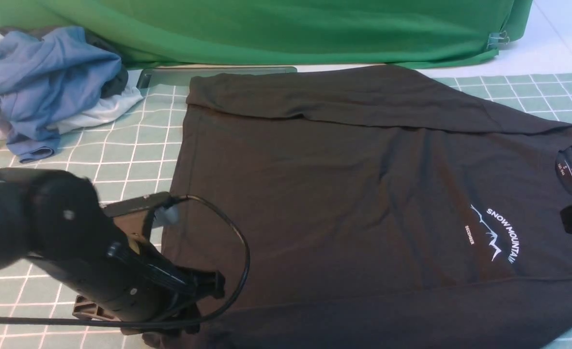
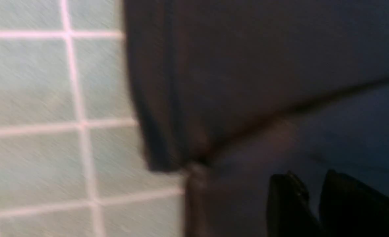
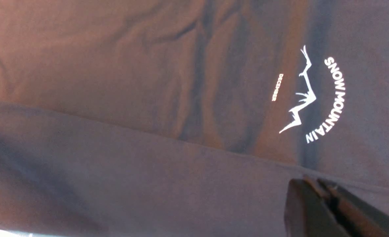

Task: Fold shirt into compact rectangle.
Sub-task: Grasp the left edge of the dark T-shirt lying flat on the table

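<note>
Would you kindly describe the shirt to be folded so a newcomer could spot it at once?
Start at the big green cloth across the back; just in front of it, on the checked table cover, lies a black shirt spread flat. Unlike the crumpled blue and white clothes at the far left, it is smoothed out and carries a small white SNOW MOUNTAIN print.

Front overview, wrist close-ups on shirt [image 1: 344, 194]
</note>
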`<state>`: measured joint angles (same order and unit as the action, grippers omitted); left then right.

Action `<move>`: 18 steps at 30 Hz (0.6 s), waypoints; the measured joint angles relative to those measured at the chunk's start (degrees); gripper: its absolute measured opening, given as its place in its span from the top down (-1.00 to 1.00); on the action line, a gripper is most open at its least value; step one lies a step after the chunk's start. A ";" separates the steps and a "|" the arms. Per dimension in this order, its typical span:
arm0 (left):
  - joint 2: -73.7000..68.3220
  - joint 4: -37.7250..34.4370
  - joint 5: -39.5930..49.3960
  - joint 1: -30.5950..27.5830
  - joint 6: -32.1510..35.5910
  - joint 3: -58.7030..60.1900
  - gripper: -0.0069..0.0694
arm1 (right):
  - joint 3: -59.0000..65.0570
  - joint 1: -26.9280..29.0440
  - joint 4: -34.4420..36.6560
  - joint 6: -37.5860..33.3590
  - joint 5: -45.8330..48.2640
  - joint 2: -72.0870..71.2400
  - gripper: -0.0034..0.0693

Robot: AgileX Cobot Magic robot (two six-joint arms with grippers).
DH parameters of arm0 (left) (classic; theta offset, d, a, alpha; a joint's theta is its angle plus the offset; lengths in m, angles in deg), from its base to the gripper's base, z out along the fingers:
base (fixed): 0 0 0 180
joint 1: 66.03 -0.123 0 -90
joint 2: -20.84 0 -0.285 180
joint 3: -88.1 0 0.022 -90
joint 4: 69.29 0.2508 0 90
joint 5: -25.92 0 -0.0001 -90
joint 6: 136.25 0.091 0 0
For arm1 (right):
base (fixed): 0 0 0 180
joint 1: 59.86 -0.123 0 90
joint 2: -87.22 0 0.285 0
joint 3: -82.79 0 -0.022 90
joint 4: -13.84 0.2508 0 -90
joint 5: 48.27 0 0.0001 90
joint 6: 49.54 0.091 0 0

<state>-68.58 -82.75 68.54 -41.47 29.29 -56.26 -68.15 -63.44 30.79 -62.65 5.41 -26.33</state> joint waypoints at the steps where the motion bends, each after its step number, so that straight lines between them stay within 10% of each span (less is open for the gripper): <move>1: -1.84 3.27 -0.23 0.00 -1.95 0.00 0.27 | 0.00 0.00 0.00 -0.07 0.00 0.00 0.80; 9: -8.18 7.19 -0.91 0.00 -4.93 -0.40 -0.20 | 0.00 0.00 0.00 -1.19 -0.13 0.00 0.75; 18: -8.57 6.23 -0.88 0.00 -4.83 -0.59 -0.16 | 0.00 0.00 0.00 -1.30 -0.18 0.00 0.71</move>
<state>-77.15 -76.51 67.66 -41.47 24.46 -56.85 -68.15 -63.44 30.79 -63.95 5.23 -26.33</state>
